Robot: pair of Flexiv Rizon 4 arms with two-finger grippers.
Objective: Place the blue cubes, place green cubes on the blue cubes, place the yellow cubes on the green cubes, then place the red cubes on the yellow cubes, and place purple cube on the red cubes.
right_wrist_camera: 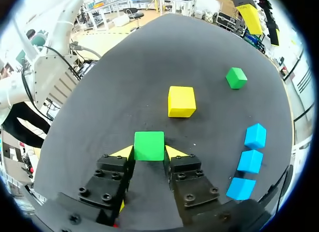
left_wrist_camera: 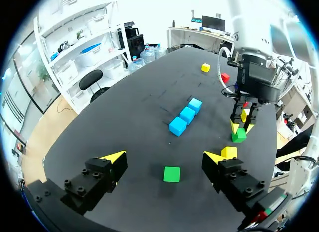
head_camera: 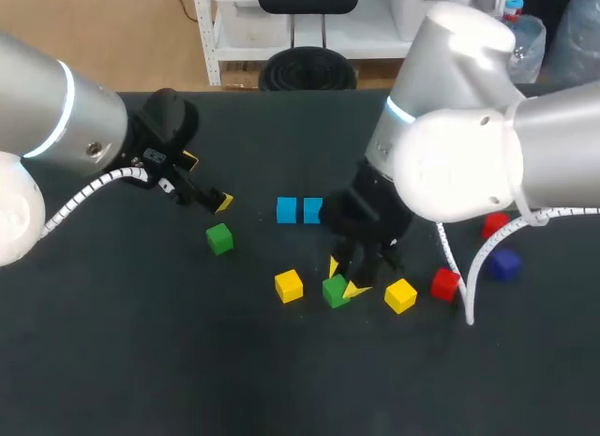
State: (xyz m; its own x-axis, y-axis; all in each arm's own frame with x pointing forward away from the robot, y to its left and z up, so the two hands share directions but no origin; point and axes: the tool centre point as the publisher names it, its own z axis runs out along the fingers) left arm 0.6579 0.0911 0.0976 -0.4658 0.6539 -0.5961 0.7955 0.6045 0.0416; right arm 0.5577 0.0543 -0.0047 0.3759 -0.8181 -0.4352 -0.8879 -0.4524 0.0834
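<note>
My right gripper [head_camera: 344, 278] stands low over the table with its yellow tips pressed against both sides of a green cube [right_wrist_camera: 149, 145], which rests on the black table. A second green cube [head_camera: 219, 238] lies just ahead of my left gripper [left_wrist_camera: 164, 158], which hovers open with nothing between its fingers. Three blue cubes [left_wrist_camera: 187, 115] form a close row in the middle; in the head view my right arm hides one of them. One yellow cube [head_camera: 289, 285] lies left of the right gripper and another yellow cube [head_camera: 400, 294] lies right of it.
Two red cubes [head_camera: 444, 284] [head_camera: 495, 225] and a purple cube [head_camera: 504, 264] lie on the right, partly behind my right arm and its white cable. The table's nearest third holds nothing.
</note>
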